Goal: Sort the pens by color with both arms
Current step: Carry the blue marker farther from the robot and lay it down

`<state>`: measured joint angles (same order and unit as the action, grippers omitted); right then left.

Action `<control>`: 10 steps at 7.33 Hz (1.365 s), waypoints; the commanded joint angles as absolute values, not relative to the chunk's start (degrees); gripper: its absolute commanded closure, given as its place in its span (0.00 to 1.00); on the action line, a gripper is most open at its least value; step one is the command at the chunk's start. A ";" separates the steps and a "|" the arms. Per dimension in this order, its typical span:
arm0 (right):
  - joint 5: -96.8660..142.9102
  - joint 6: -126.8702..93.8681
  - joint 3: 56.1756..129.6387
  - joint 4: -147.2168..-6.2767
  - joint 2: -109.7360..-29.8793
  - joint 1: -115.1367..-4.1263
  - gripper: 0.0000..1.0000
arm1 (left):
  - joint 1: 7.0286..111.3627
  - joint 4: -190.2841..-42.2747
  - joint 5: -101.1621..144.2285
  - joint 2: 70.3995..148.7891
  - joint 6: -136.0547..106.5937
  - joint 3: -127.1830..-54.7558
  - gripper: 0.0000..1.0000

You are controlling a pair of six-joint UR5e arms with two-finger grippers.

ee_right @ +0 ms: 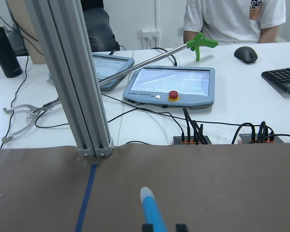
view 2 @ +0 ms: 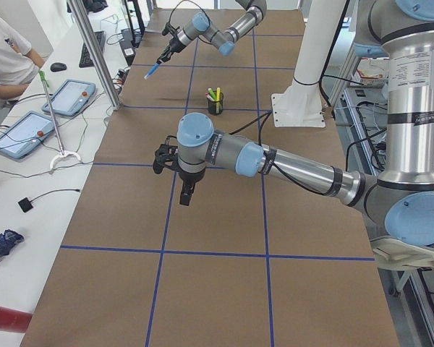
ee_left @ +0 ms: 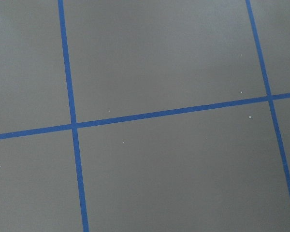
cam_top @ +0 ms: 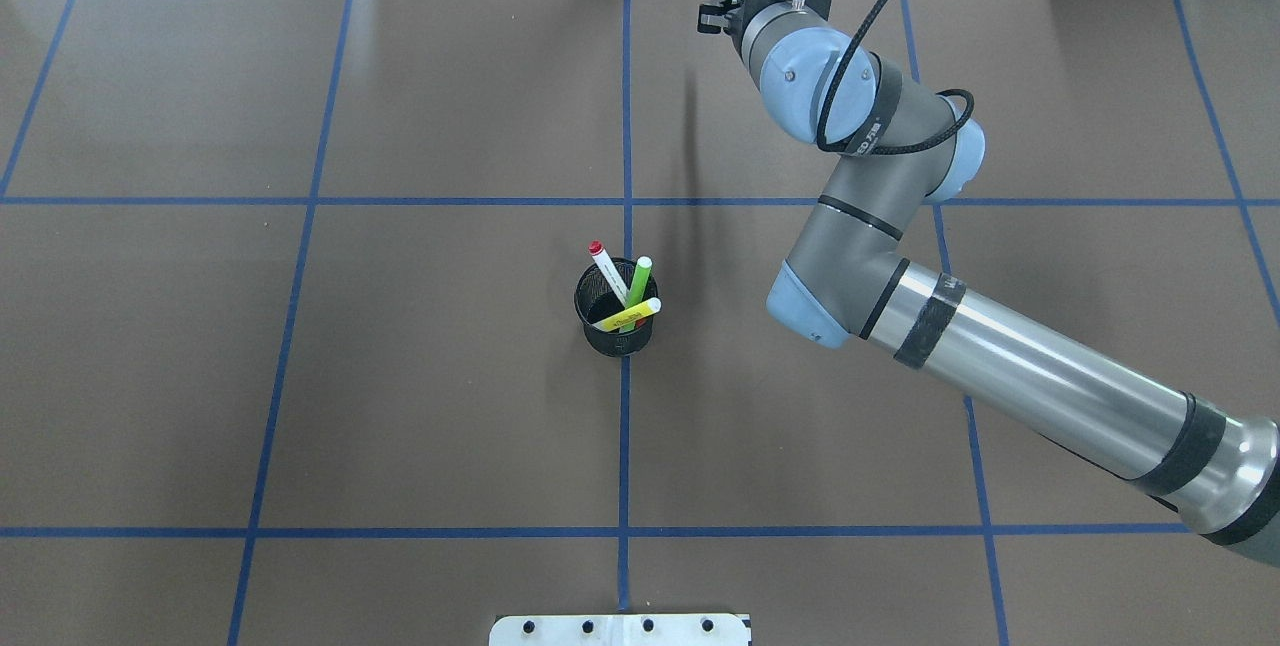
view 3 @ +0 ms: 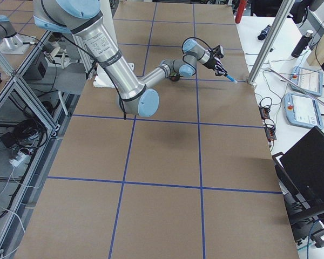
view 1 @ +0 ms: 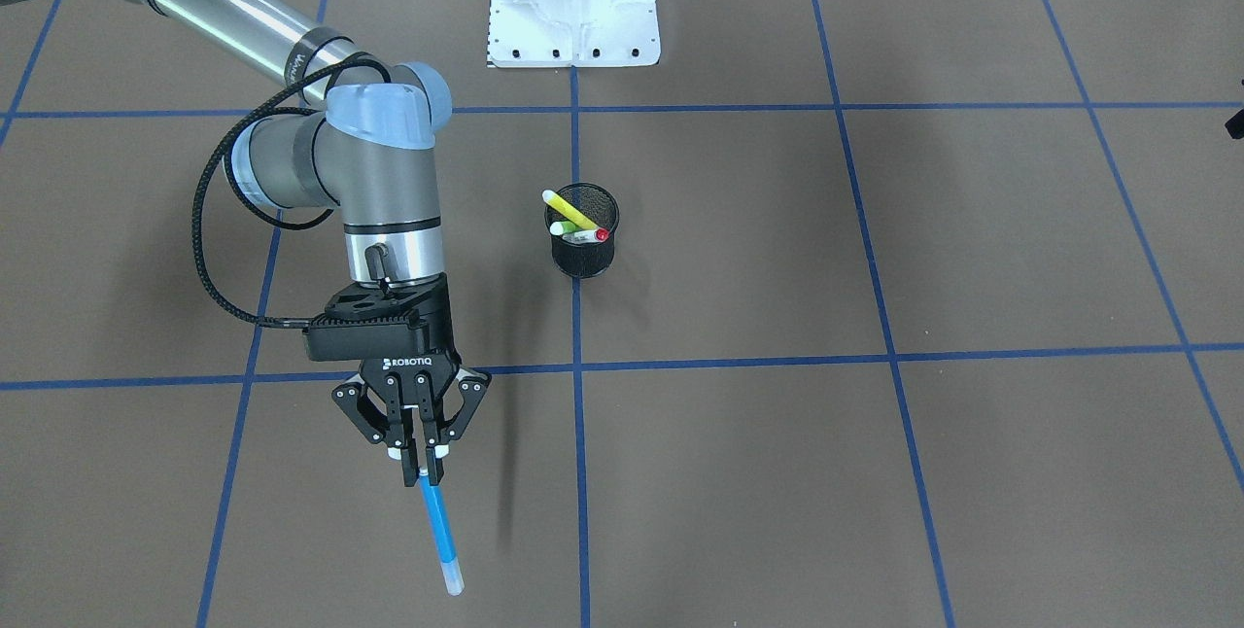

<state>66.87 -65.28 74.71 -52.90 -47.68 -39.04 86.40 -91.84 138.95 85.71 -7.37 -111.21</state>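
Right gripper is being pinched onto the blue pen hanging below it, likely for sorting away from the cup well behind; left gripper is open and empty.

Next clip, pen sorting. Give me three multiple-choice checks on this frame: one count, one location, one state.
1. How many pens stand in the black mesh cup?
A two
B three
C four

2. Where is the blue pen?
A in the cup
B lying beside the cup
C between the fingers of the right gripper

3. The cup is:
A upright
B tipped on its side
C upside down

Answers:
1 B: the yellow pen, green pen and red-capped pen lean in it.
2 C: the fingers are shut on one end of it, well away from the cup.
3 A: its open mouth faces up.
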 commanded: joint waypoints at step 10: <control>67.17 -65.50 76.96 -49.57 -51.67 -36.63 0.00 | 86.22 -91.93 139.48 87.10 -17.49 -111.09 0.00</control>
<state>60.81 -67.81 73.58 -49.42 -50.61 -34.54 86.36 -91.75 139.28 86.54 -10.17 -111.04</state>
